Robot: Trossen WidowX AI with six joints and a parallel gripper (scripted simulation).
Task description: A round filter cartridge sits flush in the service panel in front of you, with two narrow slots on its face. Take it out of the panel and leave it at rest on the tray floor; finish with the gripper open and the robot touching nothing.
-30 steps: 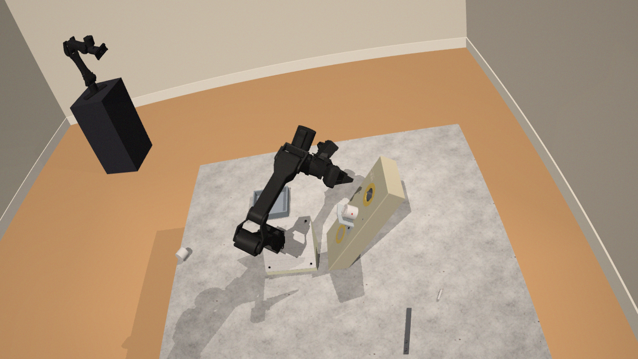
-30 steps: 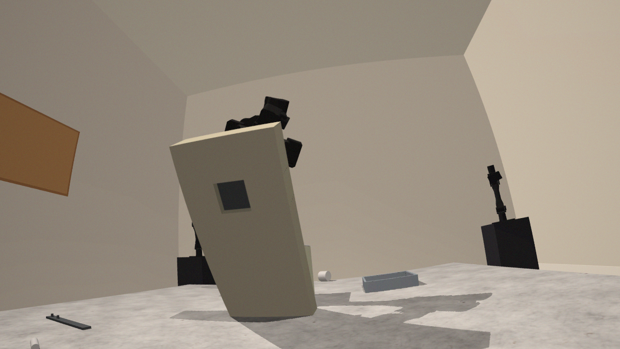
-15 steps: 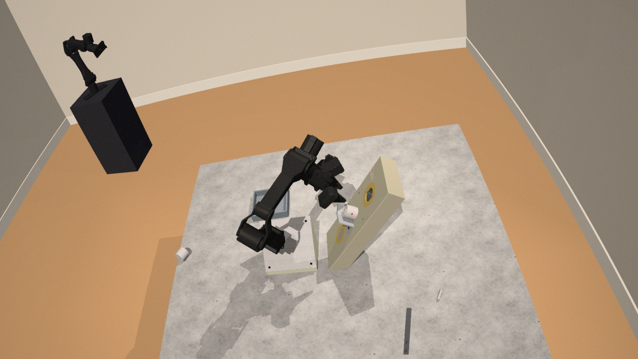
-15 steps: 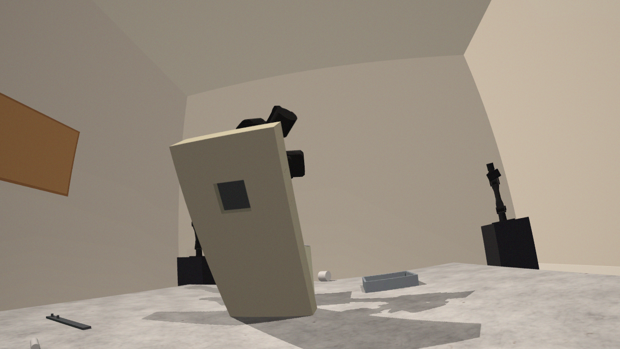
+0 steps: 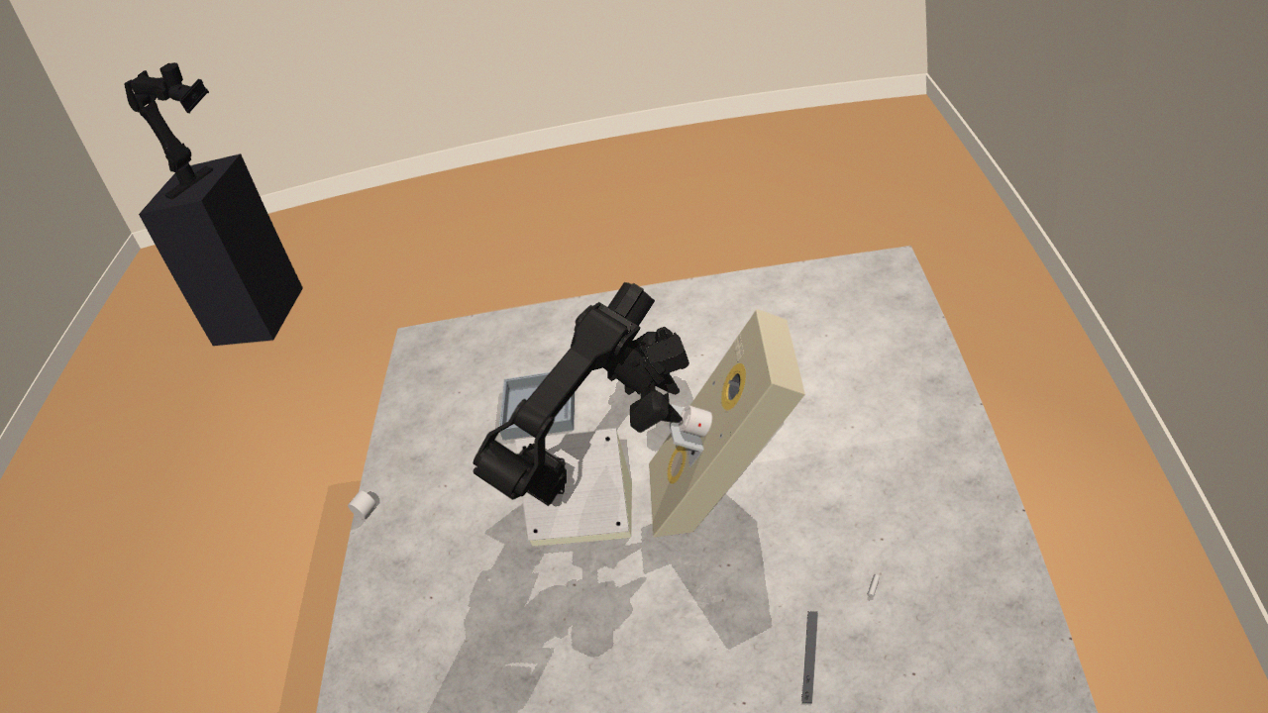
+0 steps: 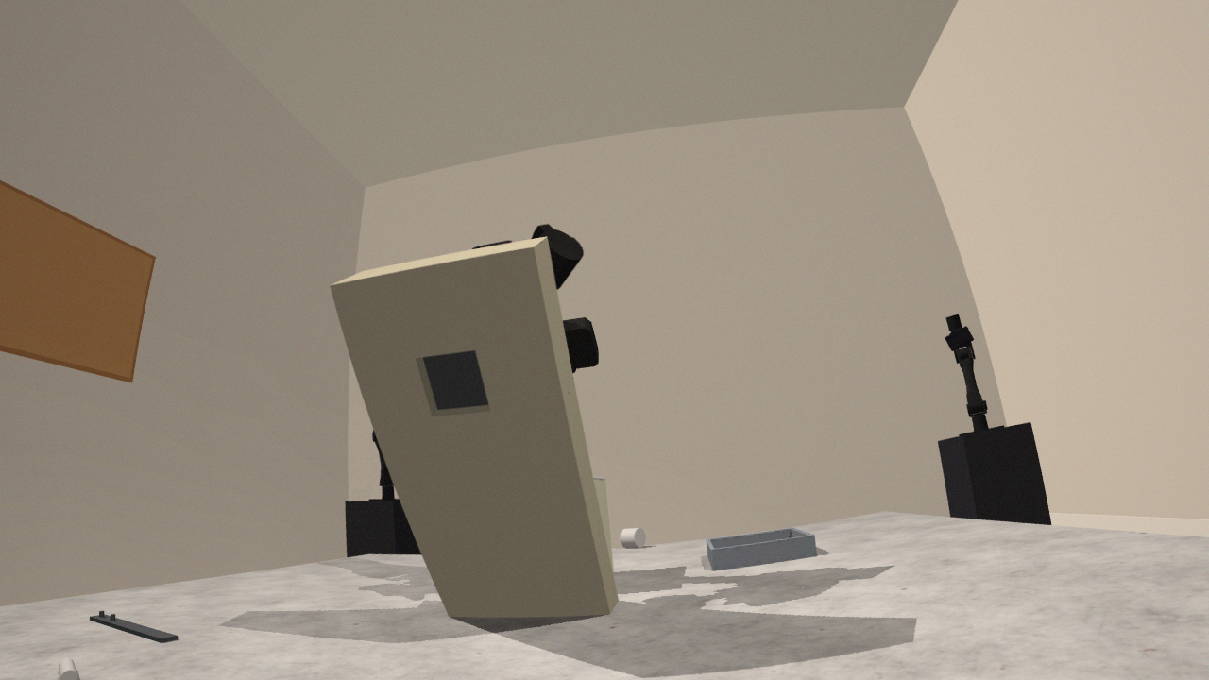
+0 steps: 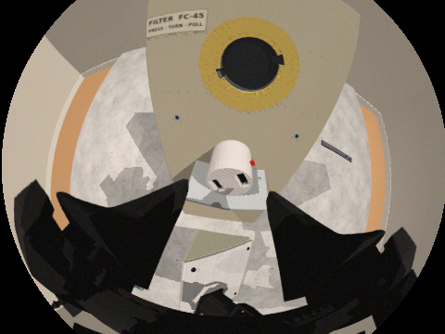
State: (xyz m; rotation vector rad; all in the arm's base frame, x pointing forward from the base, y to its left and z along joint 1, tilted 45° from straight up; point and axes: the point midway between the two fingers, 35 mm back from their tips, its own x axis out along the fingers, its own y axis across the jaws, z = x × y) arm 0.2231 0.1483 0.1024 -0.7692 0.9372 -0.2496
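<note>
The white filter cartridge (image 5: 696, 421) (image 7: 230, 159) is out of its socket and rests on a pale grey bracket (image 5: 685, 441) (image 7: 197, 197) on the front of the service panel (image 5: 744, 443) (image 6: 507, 516) (image 7: 181, 88). Its two-slot face points toward the wrist camera, and a red dot shows on its side. The gold-ringed socket (image 7: 210, 65) above is empty. My gripper (image 5: 678, 404) (image 7: 228, 190) is open; in the wrist view its fingertips stand apart to the left and right of the cartridge, with gaps on both sides. The grey-blue tray (image 5: 506, 406) (image 6: 748, 553) stands partly behind the arm.
A second gold ring (image 5: 669, 466) sits lower on the panel. A pale plate (image 5: 589, 509) lies beside the panel. A loose white cylinder (image 5: 362, 505) (image 6: 632, 537), a dark bar (image 5: 809, 656) (image 6: 135, 628) (image 7: 336, 151) and a small white peg (image 5: 873, 585) lie farther away.
</note>
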